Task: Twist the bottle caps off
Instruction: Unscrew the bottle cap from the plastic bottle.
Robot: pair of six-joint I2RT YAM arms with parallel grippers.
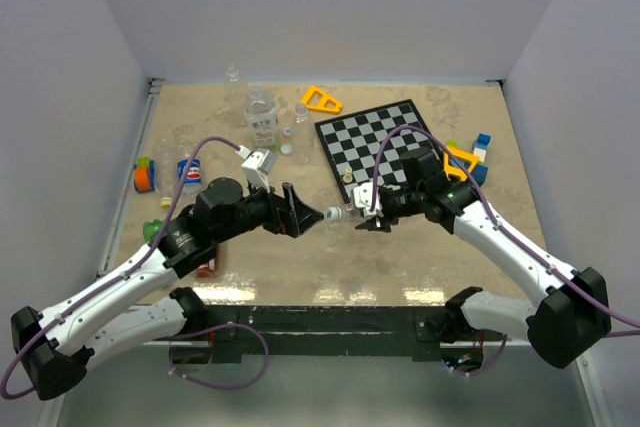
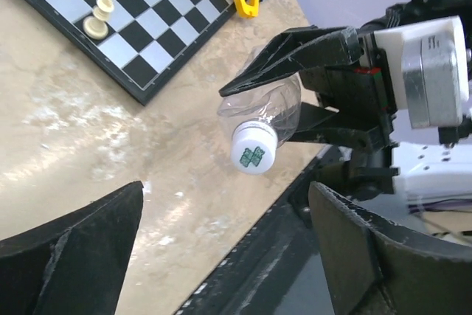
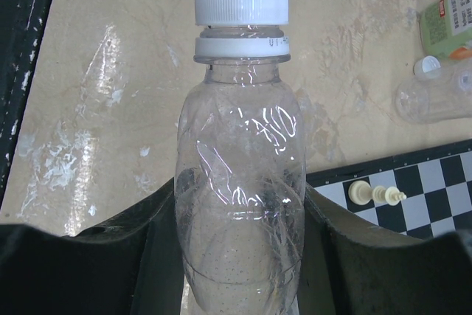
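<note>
My right gripper (image 1: 370, 209) is shut on the body of a clear unlabelled bottle (image 3: 240, 182), held level above the table with its neck pointing left. Its white bottle cap (image 3: 241, 1) sits on the neck above the white ring. In the left wrist view the cap (image 2: 254, 154) shows a green mark on top, and the bottle (image 2: 269, 105) is clamped between the right gripper's black fingers (image 2: 310, 46). My left gripper (image 2: 225, 204) stands wide open just short of the cap, touching nothing. From above, the left gripper (image 1: 312, 215) faces the cap (image 1: 331, 214).
A chessboard (image 1: 385, 142) with a small chess piece (image 1: 347, 178) lies behind the right arm. Other bottles stand or lie at the back left (image 1: 260, 117) and left (image 1: 190, 172). A yellow triangle (image 1: 322, 99), coloured blocks (image 1: 480, 147) and loose white caps (image 1: 286, 148) are scattered around.
</note>
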